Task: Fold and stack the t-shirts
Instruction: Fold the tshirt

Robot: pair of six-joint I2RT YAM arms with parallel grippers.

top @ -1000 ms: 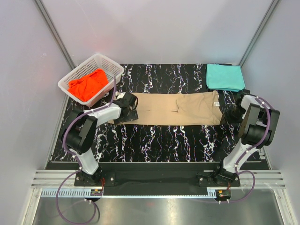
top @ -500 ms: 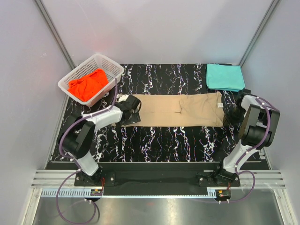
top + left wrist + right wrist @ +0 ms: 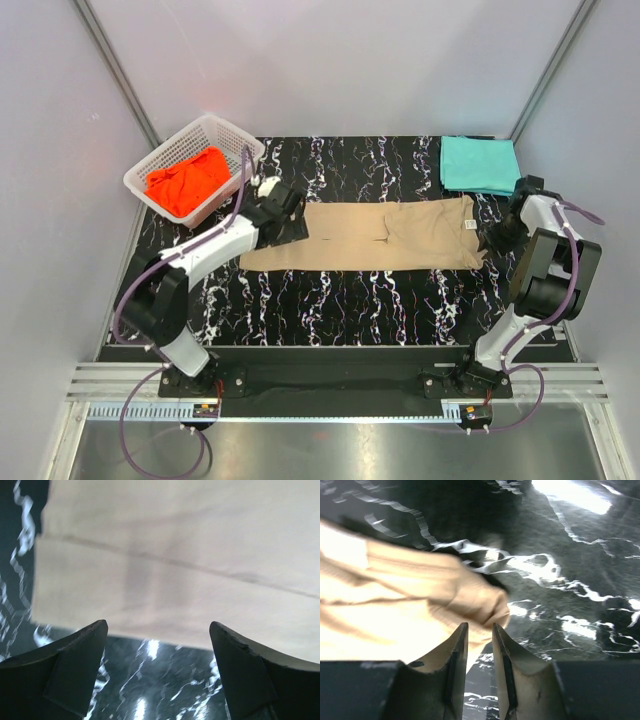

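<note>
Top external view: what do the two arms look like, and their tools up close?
The left arm and right arm mix white shells with black joint housings; thin purple cables loop along them to black bases. In the wrist views, the left tool has broad dark wedge-shaped fingers, the right tool narrow dark tapering ones.

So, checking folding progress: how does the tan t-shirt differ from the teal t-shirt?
The tan t-shirt lies as a long strip across the middle of the table; the teal t-shirt is a compact folded rectangle at the far right corner. Tan spreads much wider than teal. Both lie flat, outside the basket.
</note>
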